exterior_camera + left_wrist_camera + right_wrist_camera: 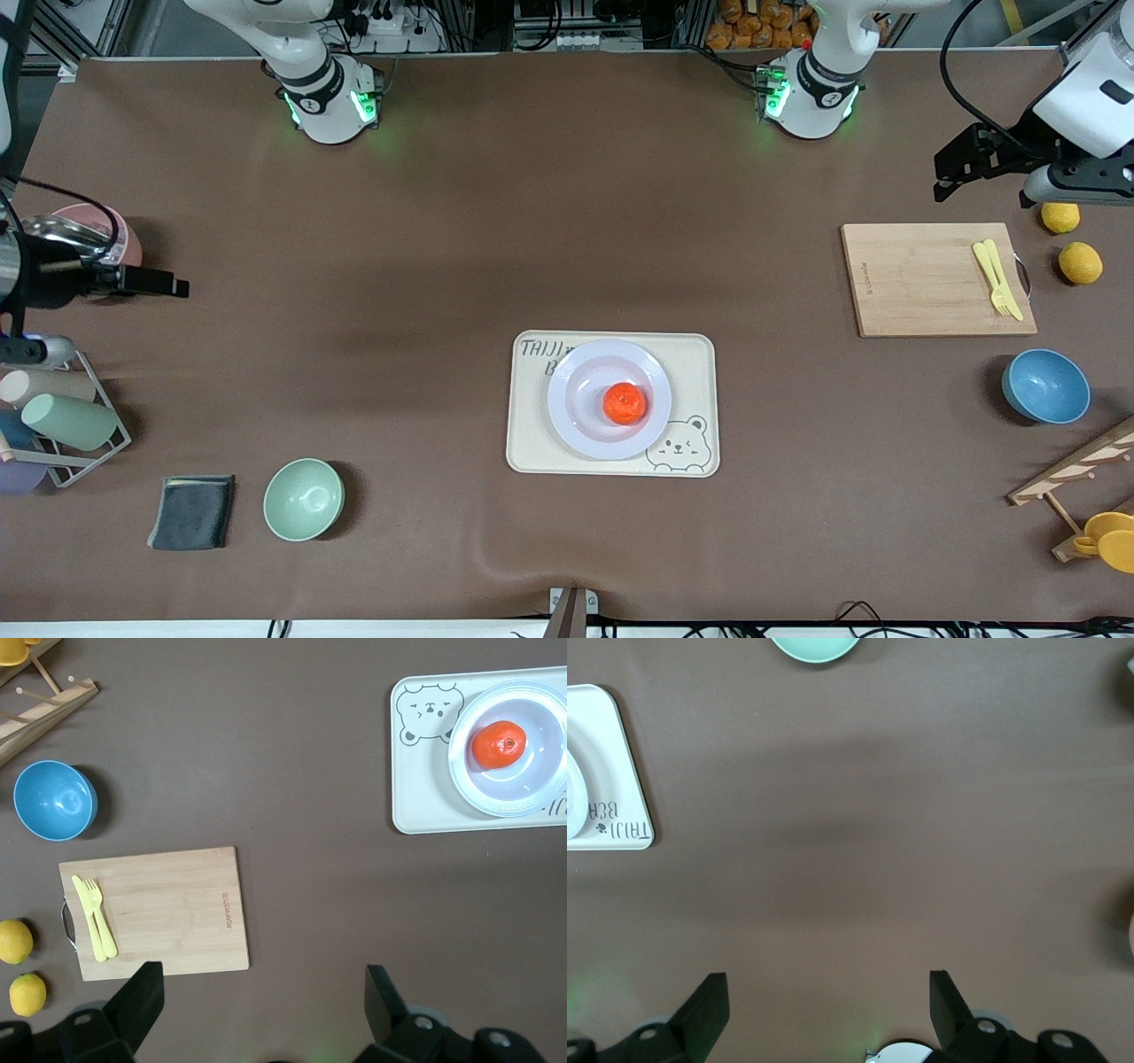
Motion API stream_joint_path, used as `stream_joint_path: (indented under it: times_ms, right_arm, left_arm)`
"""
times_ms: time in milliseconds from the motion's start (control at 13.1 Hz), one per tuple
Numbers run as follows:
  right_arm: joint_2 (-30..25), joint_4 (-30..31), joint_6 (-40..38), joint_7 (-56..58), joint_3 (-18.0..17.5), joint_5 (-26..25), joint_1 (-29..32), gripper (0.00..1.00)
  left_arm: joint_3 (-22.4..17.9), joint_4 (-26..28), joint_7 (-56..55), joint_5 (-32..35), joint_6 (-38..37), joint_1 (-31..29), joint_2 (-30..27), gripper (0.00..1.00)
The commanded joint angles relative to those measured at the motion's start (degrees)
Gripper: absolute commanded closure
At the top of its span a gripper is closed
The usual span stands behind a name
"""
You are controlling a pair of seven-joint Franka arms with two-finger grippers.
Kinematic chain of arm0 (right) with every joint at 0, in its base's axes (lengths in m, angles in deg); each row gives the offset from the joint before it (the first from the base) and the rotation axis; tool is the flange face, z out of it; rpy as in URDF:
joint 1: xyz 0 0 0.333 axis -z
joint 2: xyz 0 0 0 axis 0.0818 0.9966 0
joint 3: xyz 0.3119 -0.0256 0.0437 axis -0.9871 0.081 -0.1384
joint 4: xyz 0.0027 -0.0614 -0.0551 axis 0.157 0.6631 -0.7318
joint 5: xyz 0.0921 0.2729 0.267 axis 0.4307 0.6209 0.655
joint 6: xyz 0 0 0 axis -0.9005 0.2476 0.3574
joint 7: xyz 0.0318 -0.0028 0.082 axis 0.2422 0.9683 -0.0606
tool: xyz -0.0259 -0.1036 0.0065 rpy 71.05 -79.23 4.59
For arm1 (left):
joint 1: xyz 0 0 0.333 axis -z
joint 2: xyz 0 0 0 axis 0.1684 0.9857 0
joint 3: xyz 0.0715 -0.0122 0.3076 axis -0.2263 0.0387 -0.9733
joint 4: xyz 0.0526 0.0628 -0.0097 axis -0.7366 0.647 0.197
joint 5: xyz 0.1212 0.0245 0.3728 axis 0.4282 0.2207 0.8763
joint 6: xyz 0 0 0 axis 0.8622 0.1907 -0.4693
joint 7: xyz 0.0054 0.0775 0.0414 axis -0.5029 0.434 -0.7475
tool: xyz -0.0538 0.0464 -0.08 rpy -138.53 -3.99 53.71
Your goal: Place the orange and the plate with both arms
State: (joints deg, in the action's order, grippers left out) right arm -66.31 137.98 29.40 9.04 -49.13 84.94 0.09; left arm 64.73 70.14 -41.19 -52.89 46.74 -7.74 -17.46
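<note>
Red-orange and round, the orange (625,403) is sitting loose in the plate (576,412), which is resting on the bear tray (532,452) mid-surface (443,221). Farther up, the right pincer (182,287) is hovering wide and empty at its own end, the left pincer (941,177) likewise wide beside the cutting board (921,292). A small nudge to the tray is unlikely to set the fruit rolling off the glossy rim.

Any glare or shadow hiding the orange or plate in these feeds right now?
Front view: the orange and the plate show clearly under even light, with only faint sheen on the plate's rim. Left wrist view: both sharp; the open left tool is dark. Right wrist view: soft shadow bands cross the mat; only the plate's edge shows.
</note>
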Motion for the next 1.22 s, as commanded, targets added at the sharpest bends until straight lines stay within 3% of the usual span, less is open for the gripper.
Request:
stream_joint_path:
  times_ms: [0,152,533,1142]
  right_arm:
    - [-14.4,20.5,10.4,-0.3,-0.6,-1.5,0.9,0.00]
    - [-19.2,25.2,13.5,-0.2,-0.7,-2.0,0.8,0.00]
    - [-19.5,25.7,14.0,-0.7,-1.2,-2.1,0.1,0.00]
    - [-14.5,16.8,14.8,-0.1,-1.2,-2.3,0.1,0.00]
  left_arm:
    - [0.1,-0.1,-0.7,-0.9,-0.2,0.0,-0.5,0.00]
    - [0.1,-0.1,-0.7,-0.9,-0.1,0.0,-0.5,0.00]
    - [0.1,-0.1,-0.8,-0.9,-0.1,-0.1,-0.5,0.00]
    - [0.1,-0.2,-0.8,-1.1,0.1,-0.2,-0.5,0.00]
